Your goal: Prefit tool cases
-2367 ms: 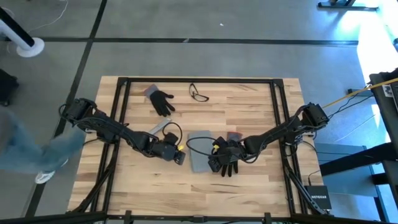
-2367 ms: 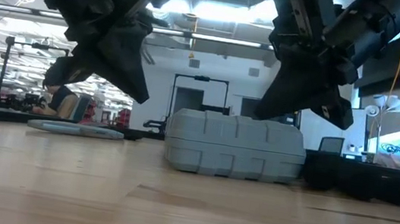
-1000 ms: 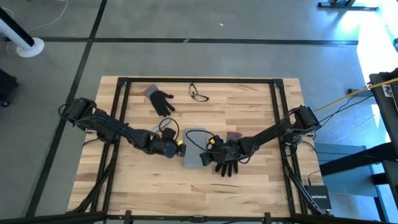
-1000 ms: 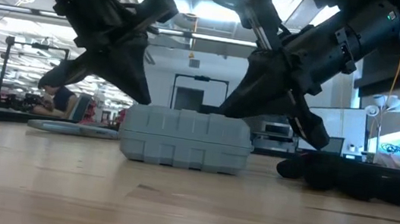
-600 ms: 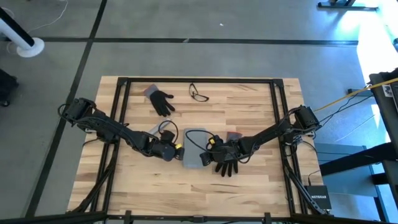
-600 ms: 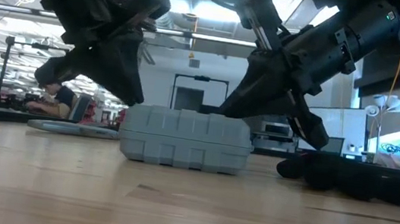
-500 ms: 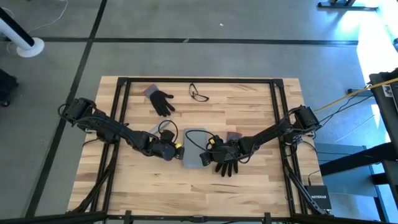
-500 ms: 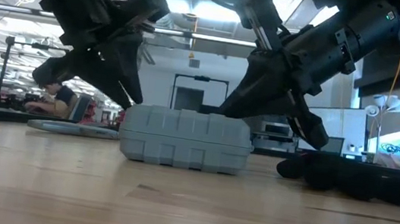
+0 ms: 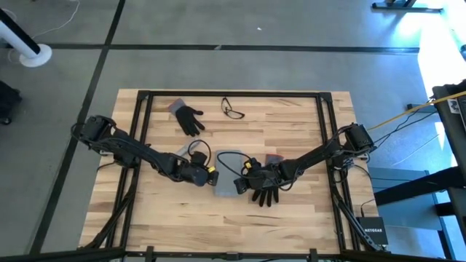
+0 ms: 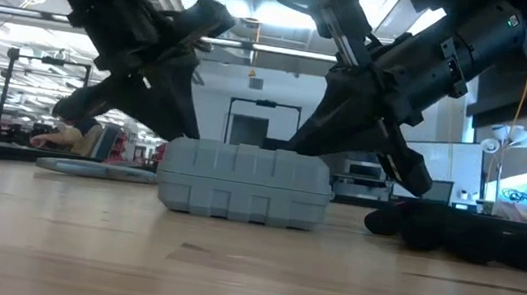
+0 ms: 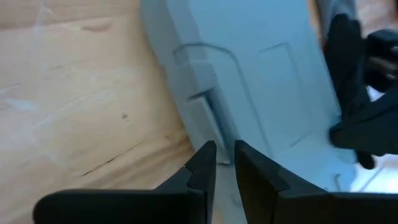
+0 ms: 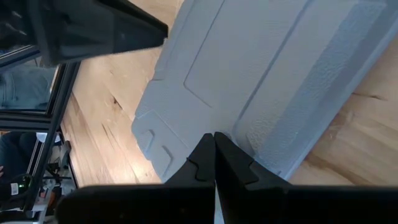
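— So where is the tool case [image 9: 228, 175]?

— Flat and closed on the wooden worktop [image 9: 291, 124], roughly mid-table, lid side up. Seen from the low camera, it sits level on the boards.

— And the arms?

— One on each side. The left gripper [image 11: 224, 163] is at the case's left long edge, next to the moulded latch, its fingers [image 11: 200, 167] parted by only a narrow slit and holding nothing. My guess is it is lining up on that seam or latch to work it.

— The right one?

— The right gripper [image 12: 214, 151] is over the case's right part with its fingers [image 12: 202, 158] pressed fully together, empty, tips low over the lid. Probably bracing the case so it doesn't slide while the other side is worked; I can't tell whether it touches.

— Anything else about?

— A black glove [image 9: 266, 191] just beside the case under the right arm, another black glove [image 9: 191, 118] and safety glasses [image 9: 232, 109] well apart, toward the worktop's far edge.
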{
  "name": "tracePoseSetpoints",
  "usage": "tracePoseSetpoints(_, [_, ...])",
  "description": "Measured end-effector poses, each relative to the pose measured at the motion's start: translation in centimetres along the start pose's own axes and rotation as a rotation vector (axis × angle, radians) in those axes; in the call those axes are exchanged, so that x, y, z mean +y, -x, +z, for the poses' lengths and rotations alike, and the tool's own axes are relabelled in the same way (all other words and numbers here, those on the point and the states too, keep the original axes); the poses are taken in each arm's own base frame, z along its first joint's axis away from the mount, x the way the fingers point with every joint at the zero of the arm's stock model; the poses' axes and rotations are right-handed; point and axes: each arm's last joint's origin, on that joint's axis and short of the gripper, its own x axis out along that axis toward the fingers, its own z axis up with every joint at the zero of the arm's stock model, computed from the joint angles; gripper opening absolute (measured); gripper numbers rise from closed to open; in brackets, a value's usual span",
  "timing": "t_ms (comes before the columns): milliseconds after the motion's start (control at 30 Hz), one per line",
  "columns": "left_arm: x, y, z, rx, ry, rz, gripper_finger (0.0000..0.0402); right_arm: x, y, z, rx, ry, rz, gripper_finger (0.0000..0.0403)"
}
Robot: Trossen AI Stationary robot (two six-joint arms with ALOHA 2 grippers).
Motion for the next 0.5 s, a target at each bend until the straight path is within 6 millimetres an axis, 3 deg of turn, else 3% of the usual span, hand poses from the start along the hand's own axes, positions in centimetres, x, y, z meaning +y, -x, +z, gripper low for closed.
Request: tracePoseSetpoints(500, [0.54,-0.69,-0.20,0.018,0.015,0.051,0.0047,0.02,0.00,-0.08,0.010,0.000,0.003,0.0000])
